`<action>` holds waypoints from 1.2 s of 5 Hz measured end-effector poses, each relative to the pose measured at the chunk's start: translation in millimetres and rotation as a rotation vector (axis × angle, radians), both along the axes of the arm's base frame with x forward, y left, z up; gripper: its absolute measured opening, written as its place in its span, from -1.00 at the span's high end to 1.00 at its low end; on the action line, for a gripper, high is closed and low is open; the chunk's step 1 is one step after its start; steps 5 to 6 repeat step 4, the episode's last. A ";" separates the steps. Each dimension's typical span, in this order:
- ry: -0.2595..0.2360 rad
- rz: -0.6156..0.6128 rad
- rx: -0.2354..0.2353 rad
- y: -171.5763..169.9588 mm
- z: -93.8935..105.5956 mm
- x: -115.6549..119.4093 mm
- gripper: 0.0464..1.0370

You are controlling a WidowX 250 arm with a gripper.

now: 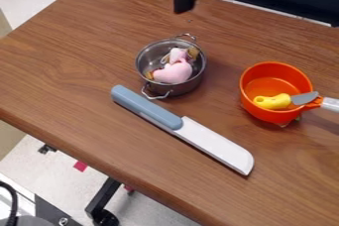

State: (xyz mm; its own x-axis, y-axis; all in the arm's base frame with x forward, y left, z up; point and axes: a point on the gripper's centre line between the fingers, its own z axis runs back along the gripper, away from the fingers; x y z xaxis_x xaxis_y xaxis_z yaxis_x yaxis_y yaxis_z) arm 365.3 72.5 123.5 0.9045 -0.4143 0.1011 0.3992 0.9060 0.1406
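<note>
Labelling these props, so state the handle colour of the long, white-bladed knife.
The white-bladed knife has a grey-blue handle, seen best in the camera view.

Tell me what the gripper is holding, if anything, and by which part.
Nothing is held: the gripper hangs over the far part of the table, no object between its open fingers.

Bare wood between pots — large knife (184,129) blocks the front.

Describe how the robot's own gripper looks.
The gripper is black all over, with two blocky, straight-sided fingers; the one that shows longer ends squarely. I can make out no coloured markings or cables on it. Little of the arm is in the picture, so I can't describe it further.
</note>
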 end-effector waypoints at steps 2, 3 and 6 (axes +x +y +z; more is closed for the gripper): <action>-0.170 0.416 0.093 49.3 -4.2 -12.0 -0.92; -0.230 0.510 0.074 71.4 -0.7 -31.1 -0.92; -0.250 0.505 0.059 90.2 1.2 -41.7 -0.92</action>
